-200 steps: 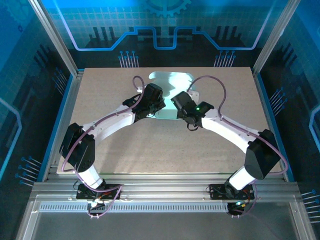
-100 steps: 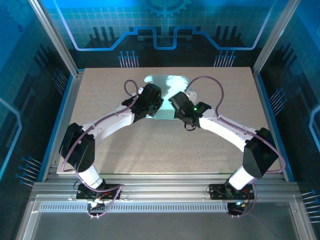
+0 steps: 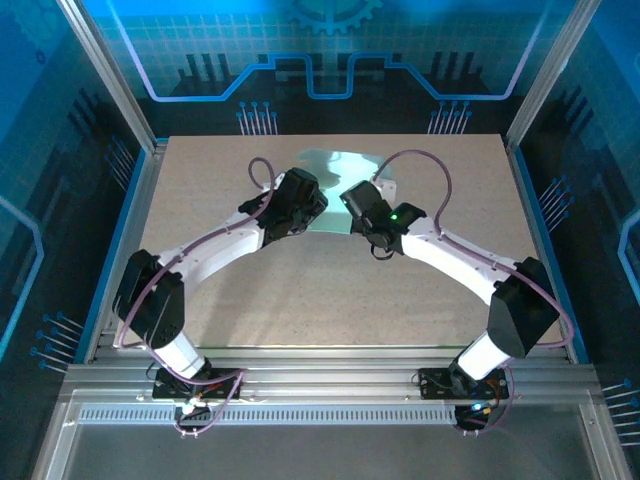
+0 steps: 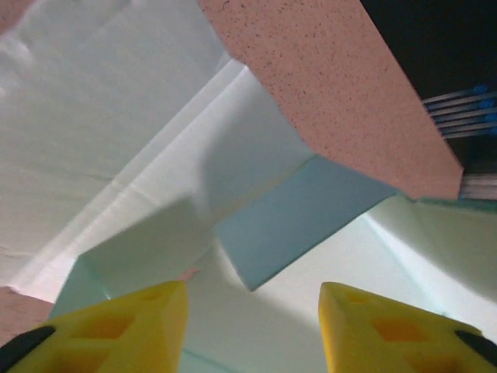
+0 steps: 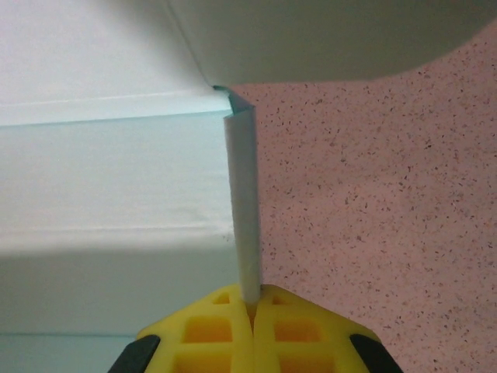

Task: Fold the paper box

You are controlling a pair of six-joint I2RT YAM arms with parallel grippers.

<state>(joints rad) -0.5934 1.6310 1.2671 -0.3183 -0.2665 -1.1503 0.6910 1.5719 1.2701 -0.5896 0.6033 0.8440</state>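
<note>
This is a robotics lab test cell. 2 white arms, the left arm (image 3: 215,245) and the right arm (image 3: 455,260), are bolted to an aluminium rail (image 3: 330,385) at the near edge of a speckled beige table (image 3: 330,300). Aluminium posts (image 3: 105,75) frame the cell, which is walled by blue panels (image 3: 330,70) printed with circuit traces and a gear (image 3: 335,12).

Speckled pinkish-tan table board (image 3: 300,290) lying flat inside aluminium frame (image 3: 330,362), taking up middle of overhead view. Slotted strip (image 3: 300,412) running along near side, below frame rails. Two slanted uprights (image 3: 105,75) rising at far corners. Blue backdrop panel (image 3: 330,50) glowing behind far edge, showing circuit lines and gear outline. Clusters of blue-tipped pins (image 3: 258,118) standing just past far edge, left and right; more lining both side walls.
</note>
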